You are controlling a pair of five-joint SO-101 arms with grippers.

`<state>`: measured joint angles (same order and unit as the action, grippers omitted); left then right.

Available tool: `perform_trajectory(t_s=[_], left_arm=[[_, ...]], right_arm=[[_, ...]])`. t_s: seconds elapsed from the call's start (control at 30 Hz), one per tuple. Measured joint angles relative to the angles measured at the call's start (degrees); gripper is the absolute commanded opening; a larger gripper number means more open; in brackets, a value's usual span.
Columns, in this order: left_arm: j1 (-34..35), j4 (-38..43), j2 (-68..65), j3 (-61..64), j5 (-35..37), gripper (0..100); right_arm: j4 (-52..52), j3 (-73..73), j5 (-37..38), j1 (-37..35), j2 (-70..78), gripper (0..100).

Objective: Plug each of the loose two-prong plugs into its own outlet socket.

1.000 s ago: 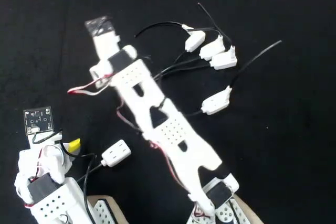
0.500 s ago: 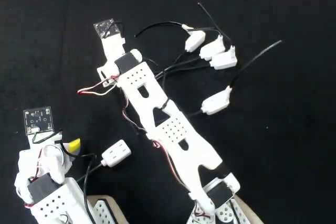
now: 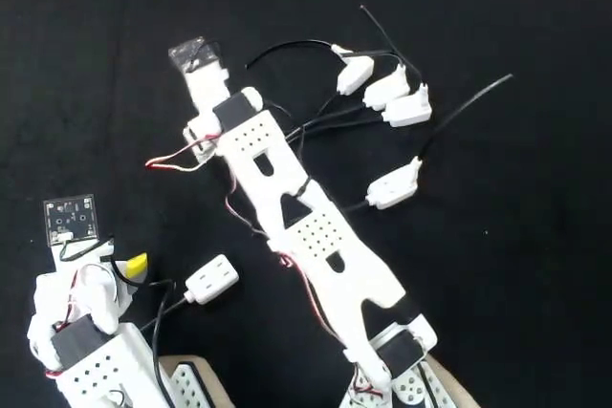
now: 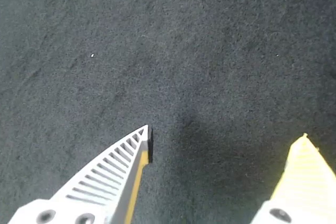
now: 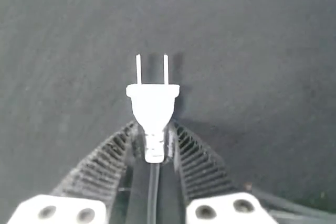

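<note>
Here, right fingers [image 5: 113, 153] pinch a white two-prong plug [image 5: 153, 100]; left fingers [image 4: 116, 165] hang spread apart above the black counter [image 4: 157, 35].

The right arm [image 3: 287, 207] has lowered its far end a little towards the surface and turned it slightly, with barely any move sideways. The right tool [image 5: 152, 129] went along and has only just closed on the plug [image 5: 153, 100]. The red-and-white wires [image 3: 167, 163] at its wrist followed.
</note>
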<state>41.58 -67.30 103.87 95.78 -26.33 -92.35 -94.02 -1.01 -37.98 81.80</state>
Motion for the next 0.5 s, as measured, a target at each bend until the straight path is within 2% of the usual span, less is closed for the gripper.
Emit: perform_trajectory(t_s=[0.13,0.37,0.5], left_arm=[[0.0,0.0,0.0,0.0,0.0,40],[0.0,0.0,0.0,0.0,0.0,40],[0.0,0.0,0.0,0.0,0.0,40]], right_arm=[[-6.51,0.0,10.29,-5.27,-3.6,1.1],[-6.77,1.05,23.38,-5.19,-12.84,1.1],[-6.77,11.34,30.24,-5.19,-20.04,1.1]])
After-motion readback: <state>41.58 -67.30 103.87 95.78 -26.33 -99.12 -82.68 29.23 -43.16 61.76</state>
